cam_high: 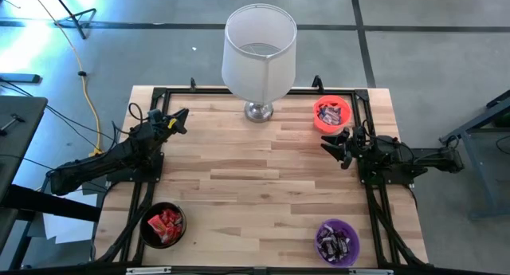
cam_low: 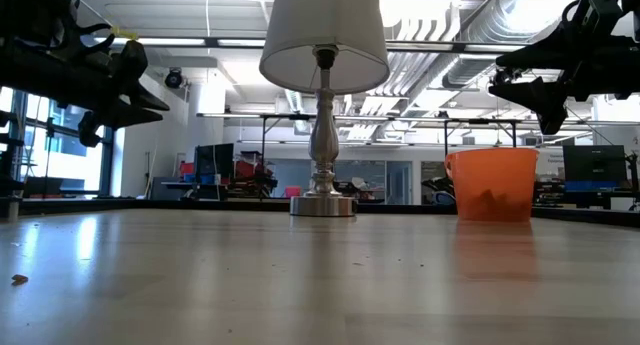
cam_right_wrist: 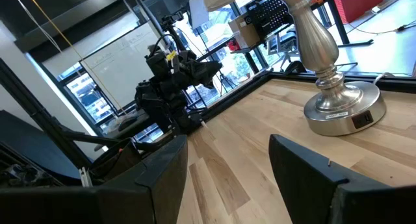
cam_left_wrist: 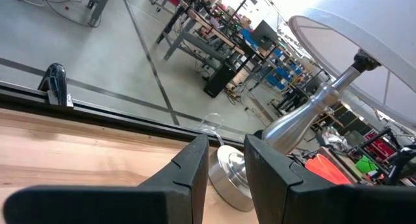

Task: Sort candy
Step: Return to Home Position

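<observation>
Wooden table (cam_high: 263,179), shiny metal lamp base (cam_right_wrist: 338,110)

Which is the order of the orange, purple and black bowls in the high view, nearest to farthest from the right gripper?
From the right gripper, high view:
1. Orange bowl: right side, just beyond the gripper, at the lamp end of the table.
2. Purple bowl: right side, opposite end.
3. Black bowl: across the table on the left side, same end as the purple one.

**Pale wood, bright bowls**

The table (cam_high: 263,179) is pale striped planking in a black frame. Upper centre, the lamp (cam_high: 259,48) has a white shade and silver foot. Upper right, the orange bowl (cam_high: 317,125) holds silvery blue-white candy (cam_high: 332,113). Lower left, the black bowl (cam_high: 146,233) holds orange-red candy (cam_high: 165,224). Lower right, the purple bowl (cam_high: 335,222) holds dark brown candy (cam_high: 336,243).
</observation>
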